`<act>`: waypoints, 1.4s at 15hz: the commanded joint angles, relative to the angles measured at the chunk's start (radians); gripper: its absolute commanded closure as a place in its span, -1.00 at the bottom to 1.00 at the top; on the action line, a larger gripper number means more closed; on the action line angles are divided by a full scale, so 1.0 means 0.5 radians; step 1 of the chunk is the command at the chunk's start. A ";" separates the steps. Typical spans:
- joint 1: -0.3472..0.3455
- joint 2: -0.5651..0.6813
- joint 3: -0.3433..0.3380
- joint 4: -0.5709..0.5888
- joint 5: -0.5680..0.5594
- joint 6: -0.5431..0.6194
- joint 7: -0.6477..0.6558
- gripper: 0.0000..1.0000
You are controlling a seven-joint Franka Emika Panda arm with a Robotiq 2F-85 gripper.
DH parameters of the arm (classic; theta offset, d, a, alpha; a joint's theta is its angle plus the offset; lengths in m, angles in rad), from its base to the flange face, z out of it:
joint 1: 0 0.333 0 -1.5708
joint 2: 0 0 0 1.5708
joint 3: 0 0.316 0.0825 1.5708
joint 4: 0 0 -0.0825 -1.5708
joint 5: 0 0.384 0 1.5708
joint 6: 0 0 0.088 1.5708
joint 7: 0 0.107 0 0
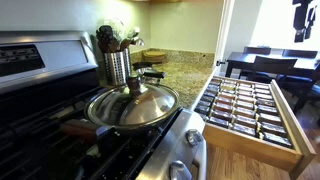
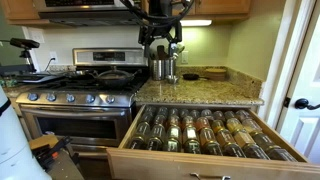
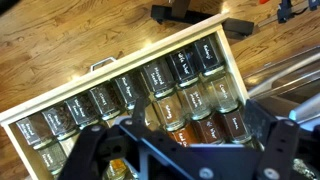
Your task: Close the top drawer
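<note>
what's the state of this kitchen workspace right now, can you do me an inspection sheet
surface: speckled stone counter beside the stove
job's things: top drawer pulled wide open, filled with rows of spice jars
clutter: lidded pan on the stove; utensil pot on the counter
grippers: gripper open, holding nothing, raised with the drawer below it in the wrist view
cables: black ones along the robot arm
surroundings: wood floor; dining table with chairs beyond the drawer

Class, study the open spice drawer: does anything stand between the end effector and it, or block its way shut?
Nothing visible does. The end effector hangs above the drawer with only air between, and the spice jars lie inside it.
</note>
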 commanded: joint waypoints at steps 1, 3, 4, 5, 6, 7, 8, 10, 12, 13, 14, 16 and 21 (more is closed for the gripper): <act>-0.004 0.001 0.004 0.003 0.002 -0.003 -0.001 -1.00; -0.004 0.001 0.004 0.003 0.002 -0.003 -0.001 -1.00; -0.004 0.001 0.004 0.003 0.002 -0.003 -0.001 -1.00; -0.004 0.001 0.004 0.003 0.002 -0.003 -0.001 -1.00; -0.004 0.001 0.004 0.003 0.002 -0.003 -0.001 -1.00; -0.004 0.001 0.004 0.003 0.002 -0.003 -0.001 -1.00; -0.009 0.020 0.001 0.001 0.007 0.006 0.019 -1.00; -0.040 0.032 -0.005 -0.045 0.019 0.188 0.198 -1.00; -0.073 0.076 -0.022 -0.069 0.068 0.339 0.370 -1.00; -0.093 0.106 -0.024 -0.077 0.078 0.404 0.450 -1.00; -0.113 0.138 -0.027 -0.090 0.083 0.480 0.524 -1.00; -0.153 0.232 -0.040 -0.103 0.087 0.617 0.643 -1.00; -0.220 0.477 -0.055 -0.116 0.073 0.836 0.871 -1.00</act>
